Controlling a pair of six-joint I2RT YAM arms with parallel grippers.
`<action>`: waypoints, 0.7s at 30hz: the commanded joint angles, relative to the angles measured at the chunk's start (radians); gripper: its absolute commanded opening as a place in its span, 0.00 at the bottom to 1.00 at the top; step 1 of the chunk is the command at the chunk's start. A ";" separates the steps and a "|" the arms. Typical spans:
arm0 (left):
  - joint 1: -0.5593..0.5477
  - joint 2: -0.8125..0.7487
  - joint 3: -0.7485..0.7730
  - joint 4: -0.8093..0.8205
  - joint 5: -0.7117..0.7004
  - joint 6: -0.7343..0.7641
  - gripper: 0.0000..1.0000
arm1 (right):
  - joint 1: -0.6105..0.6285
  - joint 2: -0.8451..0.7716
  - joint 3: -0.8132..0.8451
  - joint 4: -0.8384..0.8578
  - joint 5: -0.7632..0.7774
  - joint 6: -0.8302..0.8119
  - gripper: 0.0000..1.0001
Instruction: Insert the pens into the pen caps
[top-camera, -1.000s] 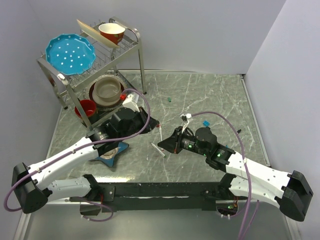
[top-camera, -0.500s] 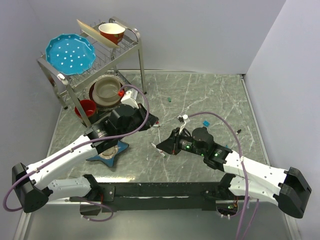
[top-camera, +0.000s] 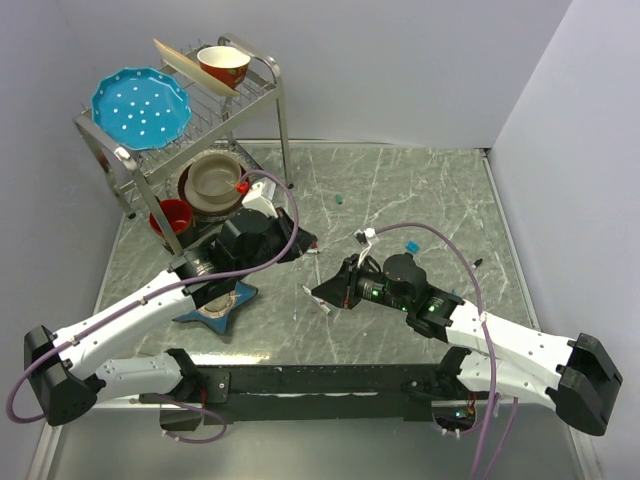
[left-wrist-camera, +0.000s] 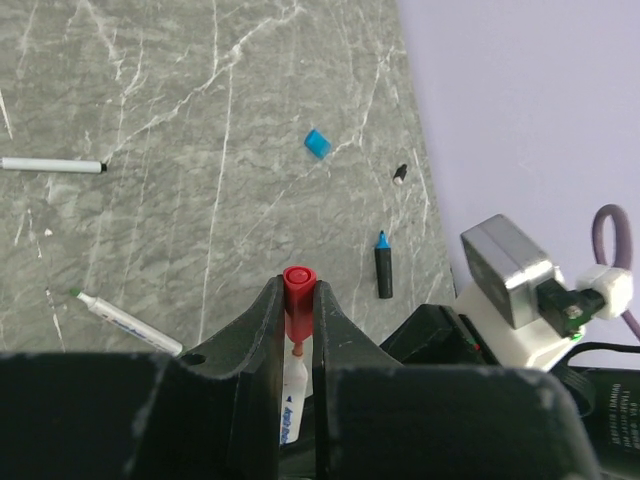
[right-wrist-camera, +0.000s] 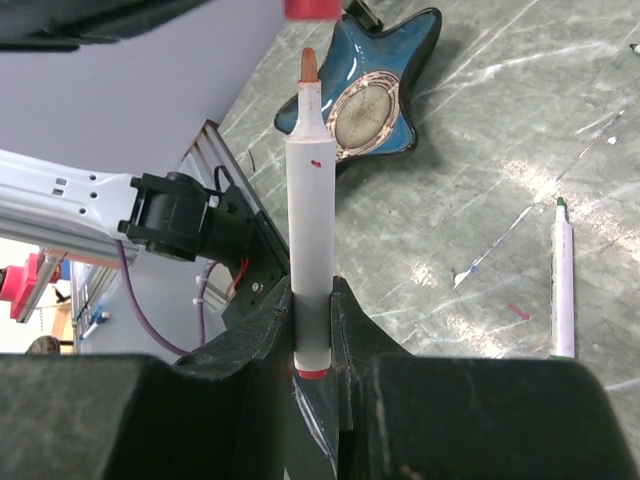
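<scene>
The red pen cap (left-wrist-camera: 298, 278) is pinched in the left gripper (left-wrist-camera: 297, 300), its mouth just off the red tip of a white pen (right-wrist-camera: 308, 220) that the right gripper (right-wrist-camera: 312, 296) clamps near its rear end. The barrel carries blue lettering, too small to read. A green-tipped pen (left-wrist-camera: 125, 322), a blue cap (left-wrist-camera: 317, 142) and a black blue-tipped pen (left-wrist-camera: 384, 272) lie on the desk (left-wrist-camera: 200, 100).

You get bright, even light, soft shadows under the arms (top-camera: 150, 310), table (right-wrist-camera: 450, 200) a bit shiny, red cap (right-wrist-camera: 312, 8) blurry up close.
</scene>
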 joint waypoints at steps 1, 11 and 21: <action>-0.004 -0.017 -0.012 0.011 0.017 0.010 0.01 | 0.008 0.014 0.063 0.028 0.010 -0.011 0.00; -0.039 -0.019 -0.032 -0.036 -0.013 0.005 0.01 | 0.008 0.016 0.118 -0.055 0.091 -0.039 0.00; -0.064 0.015 -0.004 -0.104 -0.039 -0.009 0.01 | 0.006 0.060 0.247 -0.221 0.235 -0.148 0.00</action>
